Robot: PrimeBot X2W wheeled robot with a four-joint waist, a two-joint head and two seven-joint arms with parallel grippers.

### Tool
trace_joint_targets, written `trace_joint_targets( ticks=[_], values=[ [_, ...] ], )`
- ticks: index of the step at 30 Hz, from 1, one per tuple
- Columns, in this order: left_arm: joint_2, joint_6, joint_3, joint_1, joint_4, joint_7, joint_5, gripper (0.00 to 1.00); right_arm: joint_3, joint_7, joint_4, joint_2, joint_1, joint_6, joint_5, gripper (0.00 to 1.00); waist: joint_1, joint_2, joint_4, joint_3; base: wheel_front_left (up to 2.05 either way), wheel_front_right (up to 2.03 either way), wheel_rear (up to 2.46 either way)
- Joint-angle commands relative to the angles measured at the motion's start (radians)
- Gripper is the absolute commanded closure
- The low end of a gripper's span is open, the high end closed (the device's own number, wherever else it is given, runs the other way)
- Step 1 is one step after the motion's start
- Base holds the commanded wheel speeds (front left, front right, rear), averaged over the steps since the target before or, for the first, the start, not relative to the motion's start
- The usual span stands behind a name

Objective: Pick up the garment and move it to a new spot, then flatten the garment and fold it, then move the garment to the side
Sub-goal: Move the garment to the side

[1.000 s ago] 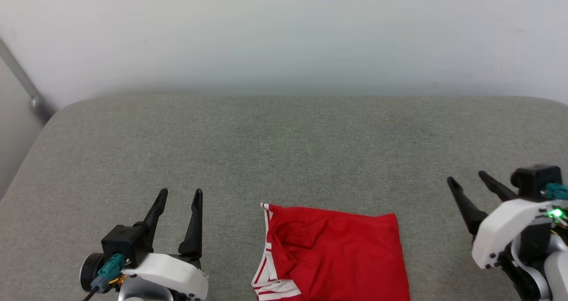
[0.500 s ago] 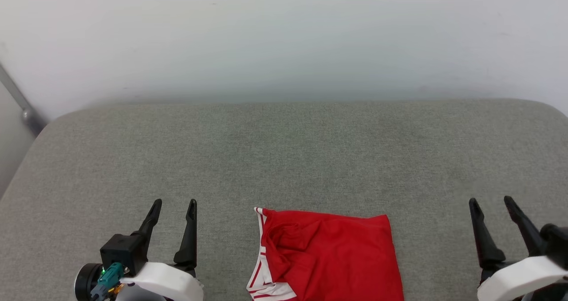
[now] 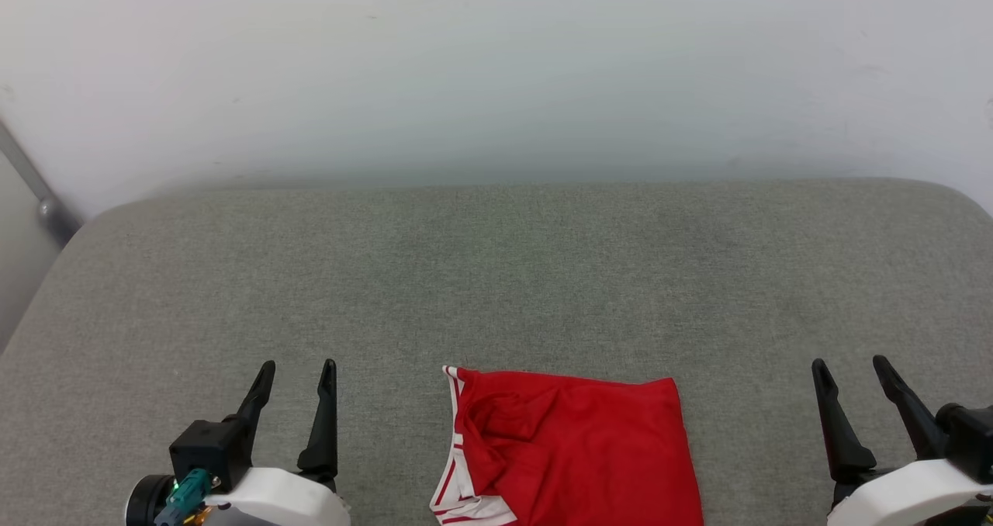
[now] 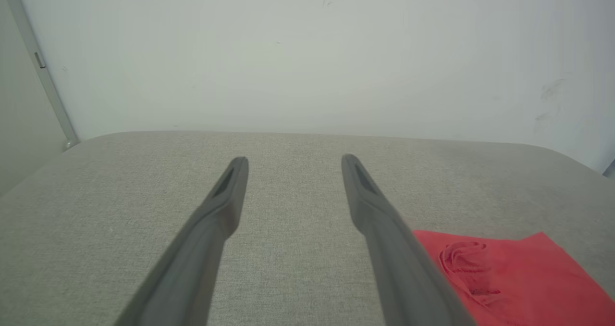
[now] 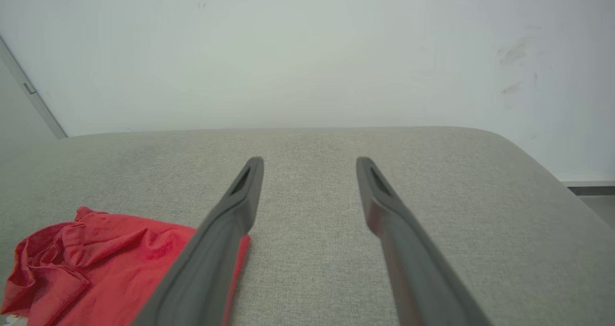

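Garment (image 3: 574,448) lies on the grey cushion (image 3: 496,278) at the near edge, about centre, red side up. It looks folded into a rough rectangle, but its near part is cut off by the frame. Striped white trim (image 3: 454,487) runs down its left edge, with a bunched wrinkle at the far-left corner.

Left pincer (image 3: 299,367) is released, jaws spread and empty. It hovers over bare cushion left of the garment, apart from it. Right pincer (image 3: 848,363) is also released and empty, well right of the garment.

In the left wrist view the garment (image 4: 509,273) sits lower right; in the right wrist view it (image 5: 96,254) sits lower left. White wall (image 3: 496,68) is behind.
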Motion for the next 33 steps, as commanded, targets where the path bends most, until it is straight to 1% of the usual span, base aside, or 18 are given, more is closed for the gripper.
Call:
trace_joint_targets(
  ticks=[1,3,6,9,14,18,19,21,24,26,29,33],
  values=[
    [-0.003,0.002,0.007,0.005,0.003,-0.006,-0.002,0.0,-0.006,0.012,-0.002,0.005,0.005,0.0,0.003,0.0,0.0,-0.0001,-0.001,0.002,0.0,0.0,0.0],
    [-0.004,0.004,0.015,0.002,0.004,-0.009,-0.003,0.0,-0.018,0.035,0.007,0.007,0.002,0.0,0.028,0.0,0.0,-0.0001,-0.002,0.005,0.0,0.0,0.0],
    [-0.008,0.006,0.026,0.0,0.003,-0.013,-0.002,0.0,-0.09,0.145,0.041,0.001,-0.012,-0.001,0.095,0.0,0.0,-0.0001,-0.003,0.01,0.0,0.0,0.0],
    [-0.014,0.006,0.037,-0.004,-0.001,-0.015,0.001,0.0,-0.178,0.296,0.089,-0.031,-0.03,0.0,0.163,0.0,0.0,-0.0001,0.004,0.018,0.0,0.0,0.0],
    [-0.028,-0.003,0.051,-0.014,-0.005,-0.02,0.011,0.0,-0.282,0.608,0.177,-0.081,-0.074,0.0,0.264,0.0,0.0,-0.0001,0.026,0.034,0.0,0.0,0.0],
    [-0.042,-0.015,0.061,-0.028,-0.007,-0.021,0.022,0.0,-0.348,0.849,0.23,-0.046,-0.121,0.0,0.342,0.0,0.0,-0.0001,0.052,0.054,0.0,0.0,0.0],
    [-0.046,-0.02,0.063,-0.035,-0.01,-0.022,0.026,0.0,-0.363,0.904,0.239,-0.02,-0.137,0.0,0.363,0.0,0.0,-0.0001,0.061,0.067,0.0,0.0,0.0],
    [-0.052,-0.029,0.07,-0.049,-0.013,-0.022,0.035,0.0,-0.376,0.977,0.234,0.017,-0.168,0.0,0.389,0.0,0.0,-0.0001,0.078,0.088,0.0,0.0,0.0],
    [-0.067,-0.041,0.081,-0.066,-0.016,-0.022,0.048,0.0,-0.379,1.052,0.24,0.054,-0.196,0.0,0.415,0.0,0.0,-0.0001,0.101,0.117,0.0,0.0,0.0],
    [-0.079,-0.051,0.087,-0.078,-0.017,-0.022,0.057,0.0,-0.375,1.078,0.254,0.072,-0.226,0.0,0.445,0.0,0.0,-0.0001,0.117,0.137,0.0,0.0,0.0],
    [-0.09,-0.069,0.099,-0.09,-0.014,-0.023,0.068,0.0,-0.364,1.091,0.301,0.083,-0.262,0.0,0.492,0.0,0.0,-0.0001,0.137,0.164,0.0,0.0,0.0],
    [-0.105,-0.091,0.112,-0.1,-0.005,-0.023,0.083,0.0,-0.325,1.084,0.391,0.087,-0.305,0.0,0.561,0.0,0.0,-0.0001,0.155,0.184,0.0,0.0,0.0]
  ],
)
